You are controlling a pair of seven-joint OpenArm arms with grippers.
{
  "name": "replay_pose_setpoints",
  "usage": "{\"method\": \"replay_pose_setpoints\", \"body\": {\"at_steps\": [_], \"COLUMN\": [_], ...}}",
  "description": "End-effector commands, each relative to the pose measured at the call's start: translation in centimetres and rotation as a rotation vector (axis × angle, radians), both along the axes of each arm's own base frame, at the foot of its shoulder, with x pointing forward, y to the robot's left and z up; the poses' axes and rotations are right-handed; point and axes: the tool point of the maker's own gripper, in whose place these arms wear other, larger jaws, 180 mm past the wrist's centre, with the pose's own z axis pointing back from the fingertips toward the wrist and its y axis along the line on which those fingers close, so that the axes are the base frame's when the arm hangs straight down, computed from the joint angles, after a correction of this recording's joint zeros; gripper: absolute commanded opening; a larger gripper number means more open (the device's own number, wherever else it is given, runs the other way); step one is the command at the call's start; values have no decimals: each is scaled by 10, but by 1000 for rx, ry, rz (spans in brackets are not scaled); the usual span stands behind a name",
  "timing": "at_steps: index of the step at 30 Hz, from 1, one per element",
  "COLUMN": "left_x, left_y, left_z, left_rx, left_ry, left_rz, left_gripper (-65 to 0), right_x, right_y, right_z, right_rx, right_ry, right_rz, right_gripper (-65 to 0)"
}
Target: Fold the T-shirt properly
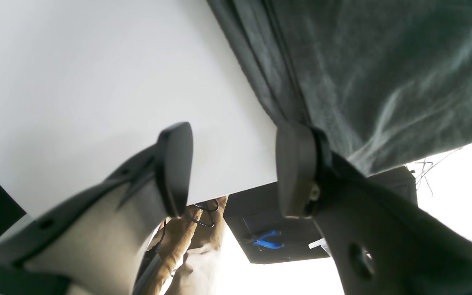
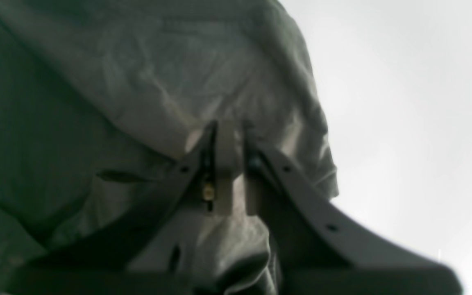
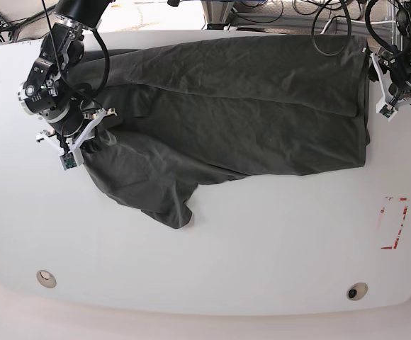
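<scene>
A dark grey T-shirt (image 3: 241,113) lies spread across the far half of a wide white table (image 3: 212,262), stretching from the left side of the overhead view almost to the right edge. The folding looks only partly done: the far long edge seems doubled over toward the middle, leaving a long crease across the cloth, while one sleeve or corner spills loose toward the near side in a rumpled tongue, and the whole surface is wrinkled. By my reckoning at least one more lengthwise fold, a crosswise fold and some smoothing are left. The robot's right gripper (image 2: 230,131), at the left of the overhead view, hovers well above the table over the bunched cloth at the shirt's end; its jaws stand close together with only a narrow gap, and a pale ridge of fabric appears right at the tips, but the blurred close view does not show whether they pinch it or are letting go. The robot's left gripper (image 1: 236,168), at the right of the overhead view, hangs at the shirt's other end with jaws spread wide and nothing between them; the fingertips are well above the hem. Counting: one shirt, one table, two grippers, one red-outlined rectangle (image 3: 394,223) marked on the table, and two small round fittings (image 3: 46,278) near its front edge.
</scene>
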Motion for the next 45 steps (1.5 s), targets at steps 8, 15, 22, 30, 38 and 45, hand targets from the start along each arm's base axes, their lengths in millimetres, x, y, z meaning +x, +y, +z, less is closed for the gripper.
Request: {"method": "replay_pose_setpoints", "body": {"at_steps": [8, 15, 22, 30, 38, 45], "left_x": [6, 2, 3, 5, 5, 7], "left_y": [5, 7, 9, 10, 10, 10], "left_z": [7, 1, -2, -1, -1, 0], "left_rx": [18, 10, 4, 3, 3, 3], "left_ry": [-22, 0, 6, 1, 1, -5], "left_rz": [-10, 4, 17, 18, 18, 18], "left_gripper": [-344, -344, -344, -344, -344, -344], "right_x": [-19, -23, -18, -15, -14, -11], "right_y": [5, 2, 1, 1, 1, 0], "right_z": [12, -7, -20, -23, -21, -9], "right_rx": [-26, 8, 49, 59, 57, 41], "right_ry": [-32, 19, 28, 31, 26, -8], "right_rz": [23, 4, -5, -8, -6, -5], "right_gripper": [-70, -166, -258, -453, -650, -650]}}
